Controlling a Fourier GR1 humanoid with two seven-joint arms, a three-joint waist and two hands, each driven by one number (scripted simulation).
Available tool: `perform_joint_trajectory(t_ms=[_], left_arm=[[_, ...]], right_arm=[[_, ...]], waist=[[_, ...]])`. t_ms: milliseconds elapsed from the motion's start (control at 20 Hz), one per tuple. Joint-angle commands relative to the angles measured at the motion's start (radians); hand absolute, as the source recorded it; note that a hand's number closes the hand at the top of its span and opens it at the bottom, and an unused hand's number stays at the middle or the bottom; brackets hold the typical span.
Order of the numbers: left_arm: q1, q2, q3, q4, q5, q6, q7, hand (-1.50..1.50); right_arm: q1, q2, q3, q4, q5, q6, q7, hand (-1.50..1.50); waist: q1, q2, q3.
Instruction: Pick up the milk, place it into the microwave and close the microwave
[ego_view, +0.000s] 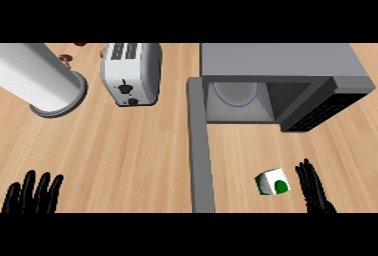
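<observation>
A small white and green milk carton (273, 182) stands on the wooden counter, in front of the microwave and to the right of its door. The grey microwave (284, 62) sits at the back right with its cavity exposed and a glass turntable (236, 94) visible inside. Its door (200, 150) is swung wide, reaching toward the view's lower edge. My right hand (314, 187) is just right of the carton, fingers straight, not touching it. At the lower left my left hand (33, 192) rests open, fingers up.
A silver toaster (131, 72) stands at the back centre-left. A large white cylinder (40, 80) on a grey base lies tilted at the back left. Small brown items (66, 58) sit near the back edge.
</observation>
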Motion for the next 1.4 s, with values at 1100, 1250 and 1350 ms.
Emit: perform_joint_trajectory(t_ms=[1100,1250,1350], left_arm=[[0.072,0.006,0.026,0.068,0.019,-0.066,-0.121,-1.5],[0.056,-0.009,0.003,0.051,-0.005,-0.054,-0.108,-1.5],[0.058,0.027,0.064,0.0,0.068,-0.06,-0.039,-1.5]], right_arm=[[-0.381,-0.071,-0.102,0.703,0.054,-0.013,-0.402,-1.5],[-0.45,-0.101,-0.129,0.838,0.049,0.016,-0.484,-1.5],[-0.402,-0.063,-0.108,0.816,0.057,-0.014,-0.496,-1.5]], waist=[[0.0,0.0,0.0],[0.003,0.001,0.0],[0.0,0.001,0.0]])
